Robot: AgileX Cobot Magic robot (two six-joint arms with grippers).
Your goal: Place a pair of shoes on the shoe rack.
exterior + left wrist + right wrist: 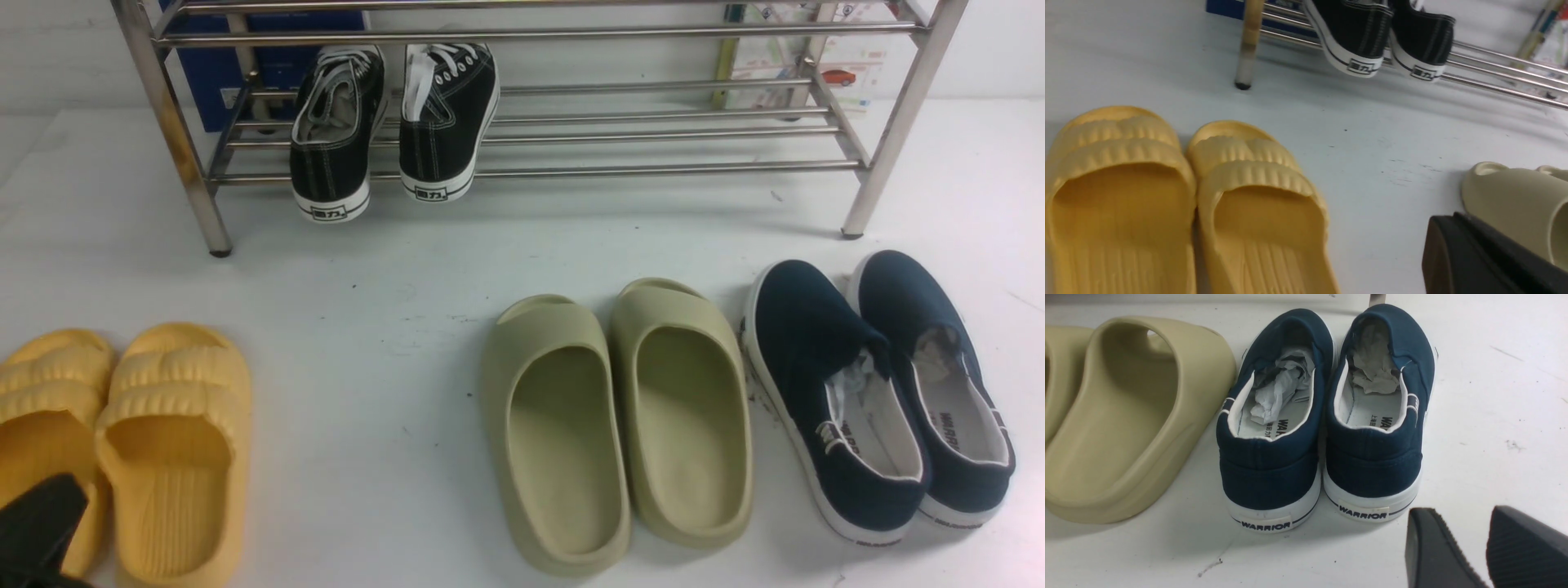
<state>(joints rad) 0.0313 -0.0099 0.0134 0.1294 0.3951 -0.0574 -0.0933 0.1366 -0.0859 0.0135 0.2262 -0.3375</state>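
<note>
We note the pair of shoes already sits on the shoe rack at the table's far edge, heels overhanging. Right gripper spread, empty; left gripper closed, empty. Best retract low arms clear without nudging heels

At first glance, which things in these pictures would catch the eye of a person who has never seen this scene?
The black sneakers stand out first: they sit side by side on the lower bars of the steel shoe rack, toward its left end, heels overhanging the front bar. On the white floor before the rack lie three other pairs: yellow slides at the left, olive slides in the middle, navy slip-ons at the right, stuffed with crumpled paper.
</note>
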